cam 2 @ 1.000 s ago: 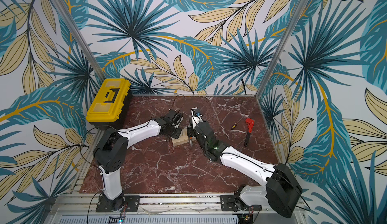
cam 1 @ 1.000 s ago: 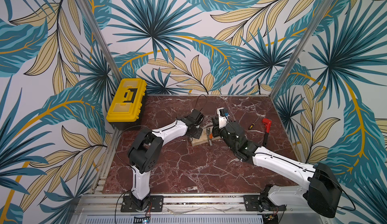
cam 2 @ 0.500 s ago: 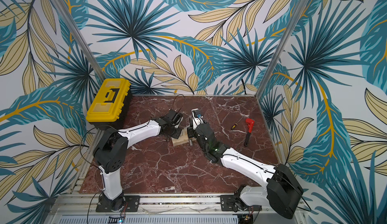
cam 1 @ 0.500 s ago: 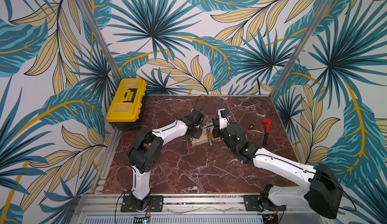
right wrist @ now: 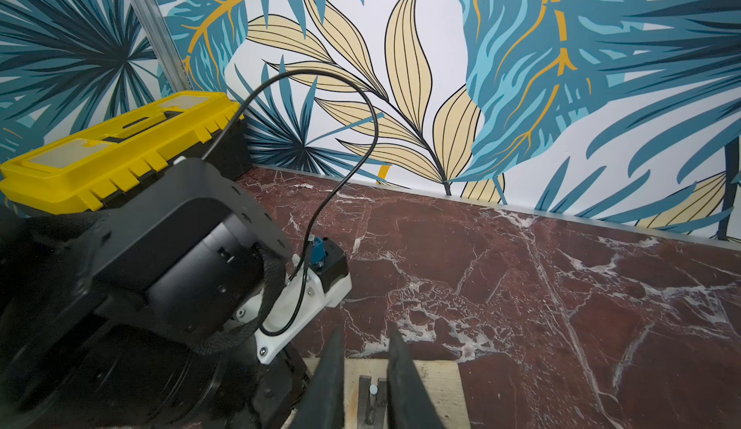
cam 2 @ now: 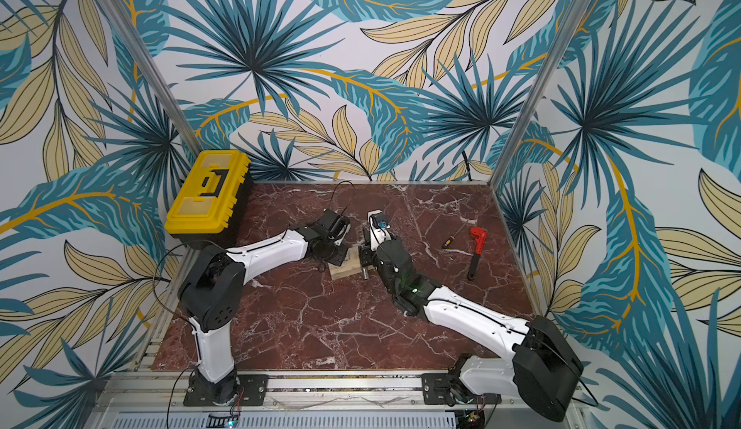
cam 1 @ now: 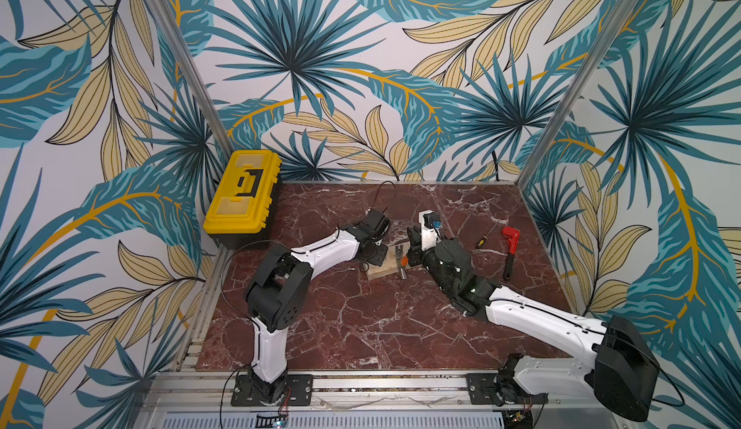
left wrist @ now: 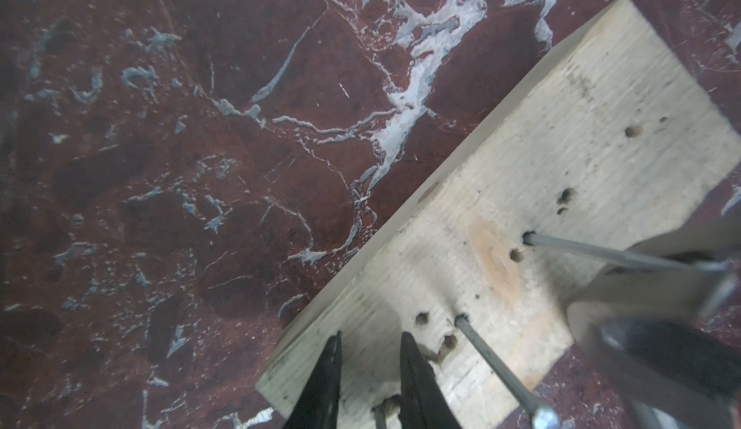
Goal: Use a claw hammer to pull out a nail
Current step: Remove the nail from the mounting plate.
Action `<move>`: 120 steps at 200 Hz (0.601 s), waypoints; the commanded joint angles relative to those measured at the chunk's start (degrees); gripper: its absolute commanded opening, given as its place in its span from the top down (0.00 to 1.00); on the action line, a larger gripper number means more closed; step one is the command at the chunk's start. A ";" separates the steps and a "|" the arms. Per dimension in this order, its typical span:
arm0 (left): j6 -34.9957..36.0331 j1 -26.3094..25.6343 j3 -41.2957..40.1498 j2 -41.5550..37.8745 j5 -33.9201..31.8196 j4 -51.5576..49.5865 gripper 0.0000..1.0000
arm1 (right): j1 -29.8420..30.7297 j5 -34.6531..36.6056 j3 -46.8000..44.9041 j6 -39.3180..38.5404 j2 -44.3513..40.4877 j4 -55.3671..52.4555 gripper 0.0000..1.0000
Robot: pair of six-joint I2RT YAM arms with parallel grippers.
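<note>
The left gripper (left wrist: 372, 335), jaws narrowly parted and gripping nothing, presses the wooden block (left wrist: 561, 146) at frame centre. On the block sits the claw hammer (cam 1: 399, 256). It is probably rigid and head-heavy, so hold it low on the handle for leverage. The right gripper (right wrist: 365, 330) is clamped on its shaft. The setting is a marble tabletop (cam 1: 361, 326) and leaf-patterned walls (cam 1: 361, 66).

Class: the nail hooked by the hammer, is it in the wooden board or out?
In. The left wrist view shows the nail entering the board, its head caught by the hammer.
</note>
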 commanded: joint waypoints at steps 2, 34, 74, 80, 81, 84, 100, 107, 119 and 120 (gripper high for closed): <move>-0.84 0.02 -5.15 8.75 1.73 -7.19 0.74 | 0.86 -1.23 -4.20 0.89 2.63 -10.53 1.00; -1.02 0.00 -5.15 8.84 1.80 -7.19 0.74 | 0.97 -0.80 -4.48 0.75 2.45 -9.94 1.00; -1.11 0.02 -5.29 8.91 1.82 -7.18 0.74 | 0.93 -0.19 -5.59 0.75 1.42 -8.71 1.00; -1.15 0.02 -5.29 8.96 1.90 -7.19 0.74 | 0.97 -0.18 -5.81 0.75 1.23 -8.49 1.00; -1.13 0.02 -5.29 8.98 1.91 -7.19 0.74 | 0.97 -0.18 -5.84 0.80 1.23 -8.47 1.00; -1.18 0.04 -5.33 8.94 1.91 -7.17 0.74 | 0.93 -0.18 -5.91 0.80 1.16 -8.38 1.00; -1.11 0.02 -5.31 8.86 1.81 -7.19 0.74 | 0.97 -0.10 -6.23 0.79 1.05 -8.19 1.00; -1.11 0.02 -5.29 8.83 1.70 -7.19 0.74 | 0.97 -0.01 -6.39 0.80 0.94 -7.97 1.00; -1.11 0.06 -5.29 8.90 1.74 -7.19 0.74 | 0.97 0.17 -6.71 0.79 0.72 -7.60 1.00; -1.11 0.04 -5.29 8.86 1.78 -7.19 0.74 | 1.81 0.17 -6.73 0.81 0.71 -7.54 1.00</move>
